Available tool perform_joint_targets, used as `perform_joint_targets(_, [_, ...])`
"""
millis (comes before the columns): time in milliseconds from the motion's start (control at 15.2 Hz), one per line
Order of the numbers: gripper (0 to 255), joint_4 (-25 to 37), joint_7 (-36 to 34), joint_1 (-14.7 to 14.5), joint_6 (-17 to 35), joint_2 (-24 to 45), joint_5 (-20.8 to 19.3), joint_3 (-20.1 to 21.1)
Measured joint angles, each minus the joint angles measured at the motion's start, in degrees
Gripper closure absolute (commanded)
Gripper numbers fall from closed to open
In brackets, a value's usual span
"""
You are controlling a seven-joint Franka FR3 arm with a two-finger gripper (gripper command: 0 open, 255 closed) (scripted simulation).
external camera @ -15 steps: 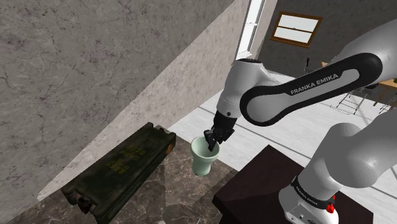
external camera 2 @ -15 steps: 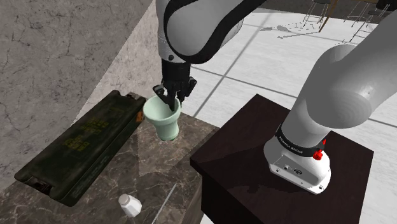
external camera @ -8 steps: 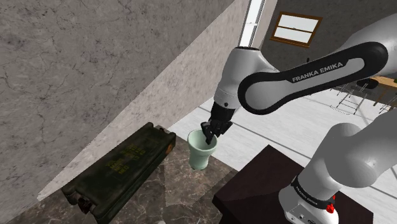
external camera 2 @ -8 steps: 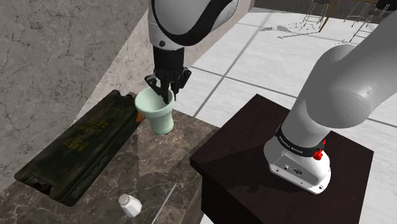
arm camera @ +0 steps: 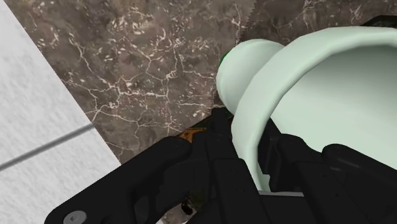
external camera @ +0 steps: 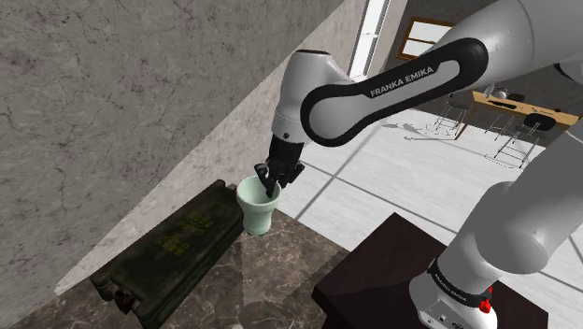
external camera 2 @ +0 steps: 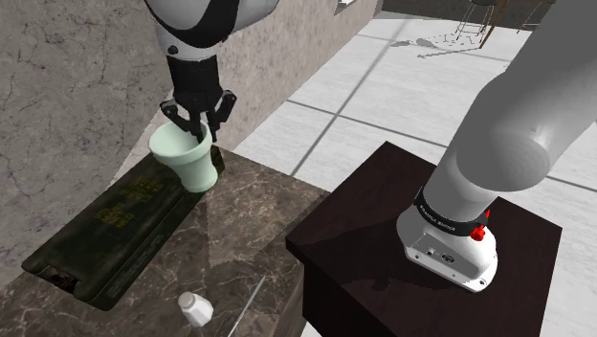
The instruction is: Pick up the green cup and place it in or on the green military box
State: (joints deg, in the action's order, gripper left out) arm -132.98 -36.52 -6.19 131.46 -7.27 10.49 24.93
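Pale-green cup (external camera: 256, 207) sits centre-left in the shoulder view, clamped at its rim by the black gripper (external camera: 270, 179). One finger is inside the cup and one outside, clenched on the wall.

Shoulder view, left to right:
- Lower left: dark green military box (external camera: 174, 242) lies flat on the marble counter (external camera: 271, 280). It has yellow stencil marks on the lid, not legible.
- The cup is at the box's upper-right end. I can't tell whether its base touches anything.
- Upper middle: "FRANKA EMIKA" in white on the arm's dark link (external camera: 404, 78).
- Lower right: dark stand (external camera: 374, 271) under the arm base. There is small white lettering on the base ring, too small to read.

Second exterior view, left to right:
- The box (external camera 2: 115, 220) is at lower left.
- The cup (external camera 2: 187, 159) is upper left, over the box's upper-right end, with the gripper (external camera 2: 196, 122) above it on the rim.
- A small white object (external camera 2: 196, 308) stands on the counter (external camera 2: 239, 249) at bottom centre-left.
- The stand (external camera 2: 364, 230) is on the right.

Wrist view: gripper (arm camera: 251, 153) is pinching the cup (arm camera: 318, 89) wall, with marble beyond.
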Motion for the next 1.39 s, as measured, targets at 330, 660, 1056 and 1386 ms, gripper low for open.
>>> perform_joint_targets(330, [255,13.49,-4.92,0.09,-2.91,11.23,-6.56,0.82])
perform_joint_targets(660, [255,29.28,-9.26,-2.23,-7.7,23.13,-12.87,0.35])
perform_joint_targets(1056, [255,49.33,-11.96,-6.7,-15.35,36.21,-17.93,-1.1])
perform_joint_targets(1386, [255,48.42,-12.11,-6.91,-12.93,37.85,-18.54,-1.48])
